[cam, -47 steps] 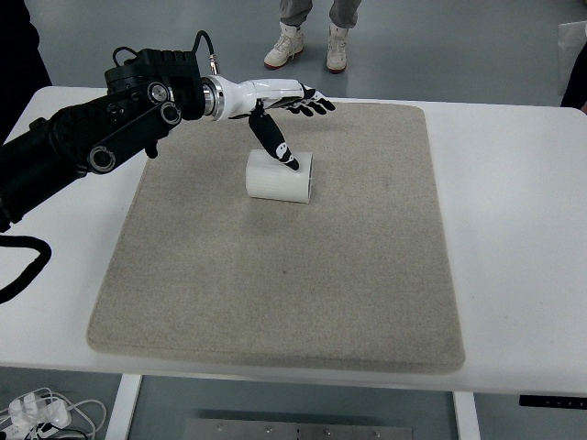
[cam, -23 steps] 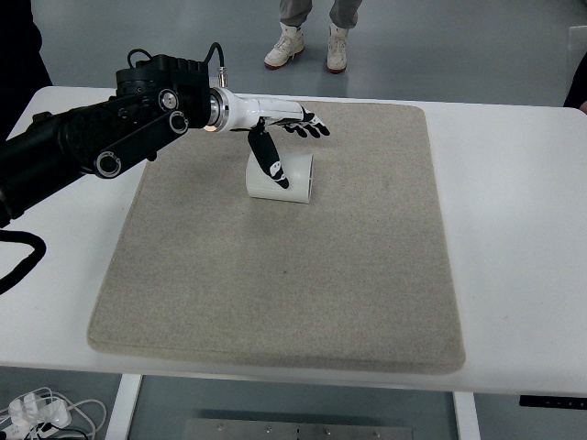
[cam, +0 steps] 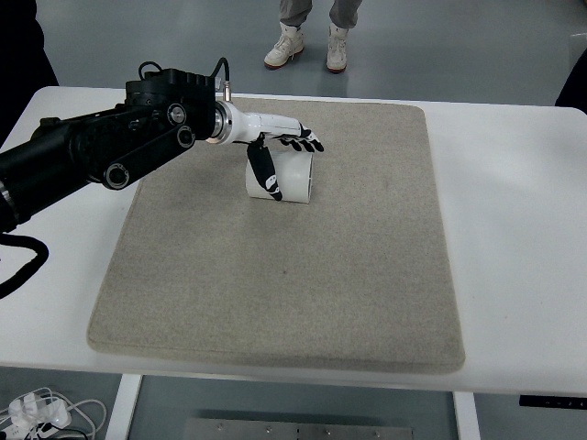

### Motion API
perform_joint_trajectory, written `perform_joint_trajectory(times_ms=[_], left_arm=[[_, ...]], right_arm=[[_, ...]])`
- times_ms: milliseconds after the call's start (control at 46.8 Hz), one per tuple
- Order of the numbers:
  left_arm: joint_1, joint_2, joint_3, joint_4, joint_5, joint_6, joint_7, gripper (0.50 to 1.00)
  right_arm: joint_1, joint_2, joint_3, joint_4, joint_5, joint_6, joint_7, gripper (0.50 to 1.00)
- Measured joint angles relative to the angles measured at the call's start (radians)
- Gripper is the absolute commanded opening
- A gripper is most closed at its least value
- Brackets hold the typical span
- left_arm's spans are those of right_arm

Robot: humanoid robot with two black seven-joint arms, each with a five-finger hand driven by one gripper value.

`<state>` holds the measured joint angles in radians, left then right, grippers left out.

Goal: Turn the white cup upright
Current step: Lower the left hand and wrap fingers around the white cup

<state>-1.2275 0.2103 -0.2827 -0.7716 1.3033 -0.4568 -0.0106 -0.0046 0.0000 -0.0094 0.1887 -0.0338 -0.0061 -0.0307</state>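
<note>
From above we see the left hand (cam: 278, 151) spread open over the white cup (cam: 286, 177), which lies on its side on the grey mat (cam: 275, 275) just beneath its fingers, thumb down the cup's near side, gripping nothing; no writing is readable.

One cup (cam: 286, 180), one mat (cam: 275, 275), one table (cam: 514, 229), one robot hand (cam: 278, 147), and one pair of shoes (cam: 310, 46) on a person standing past the table.
</note>
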Motion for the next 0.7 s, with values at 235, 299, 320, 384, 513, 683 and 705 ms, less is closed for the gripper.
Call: perform_joint_trajectory(times_ms=[235,299,320,384,513,683,705], left_arm=[[0.003,-0.008,0.000,0.011,0.011,0.002,0.000,0.971],[0.006,-0.008,0.000,0.013,0.016,0.003,0.000,0.960],[0.006,-0.009,0.000,0.014,0.017,0.003,0.000,0.956],[0.006,-0.012,0.001,0.015,0.023,0.003,-0.001,0.936],[0.009,-0.015,0.002,0.017,0.030,0.003,-0.001,0.879],[0.015,-0.015,0.002,0.017,0.050,0.004,-0.001,0.816],[0.016,-0.015,0.002,0.017,0.050,0.004,-0.002,0.810]], right_arm=[[0.000,0.000,-0.001,0.000,0.000,0.000,0.000,0.952],[0.000,0.000,-0.001,0.000,0.000,0.000,0.000,0.952],[0.000,0.000,-0.001,0.000,0.000,0.000,0.000,0.952],[0.000,0.000,0.000,0.000,0.000,0.000,0.000,0.952],[0.000,0.000,0.000,0.000,0.000,0.000,0.000,0.952],[0.000,0.000,0.000,0.000,0.000,0.000,0.000,0.952],[0.000,0.000,0.000,0.000,0.000,0.000,0.000,0.952]])
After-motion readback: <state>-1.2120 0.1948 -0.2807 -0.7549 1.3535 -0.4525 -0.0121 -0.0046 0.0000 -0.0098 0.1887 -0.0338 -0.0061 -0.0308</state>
